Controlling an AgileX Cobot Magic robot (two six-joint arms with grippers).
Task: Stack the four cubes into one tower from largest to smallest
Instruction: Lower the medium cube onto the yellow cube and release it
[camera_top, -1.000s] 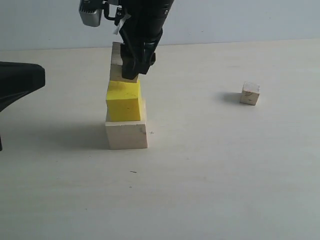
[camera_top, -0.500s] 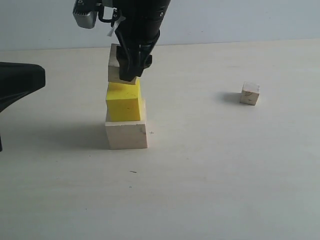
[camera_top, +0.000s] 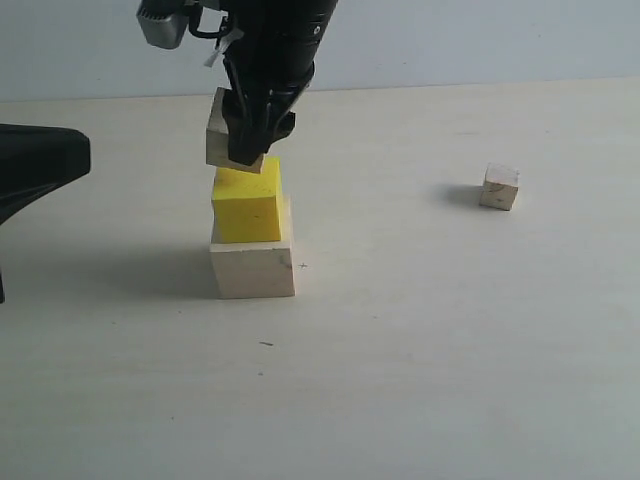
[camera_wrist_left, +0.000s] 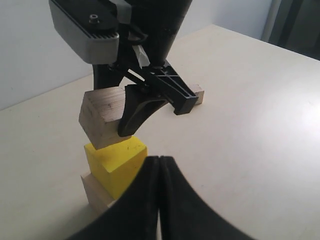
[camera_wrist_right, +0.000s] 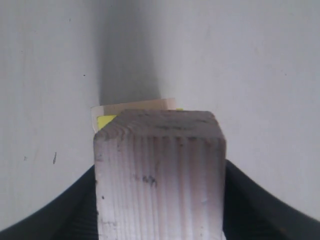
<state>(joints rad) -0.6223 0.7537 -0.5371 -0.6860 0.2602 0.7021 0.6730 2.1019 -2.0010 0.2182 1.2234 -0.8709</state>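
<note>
Now the right gripper (camera_top: 248, 150) clamps the medium cube (camera_top: 220, 135), tilted, just over the yellow cube (camera_top: 247, 205) atop the large cube (camera_top: 253, 270), left of the bench (camera_top: 420, 380) centre. The small cube (camera_top: 499, 187) lies toward the right edge. The left gripper (camera_wrist_left: 159, 162) is pinched together.

1. The mid-sized pale wooden cube (camera_wrist_right: 160, 175) is bare wood, a bit rough, with grain lines.
2. The bright yellow cube (camera_top: 247, 205) looks painted and smooth.
3. The pale table top (camera_top: 450, 350) is dull, not shiny.

Medium cube (camera_top: 221, 134) tilted over yellow-on-large stack (camera_top: 250, 236); small cube (camera_top: 499, 187) apart.
</note>
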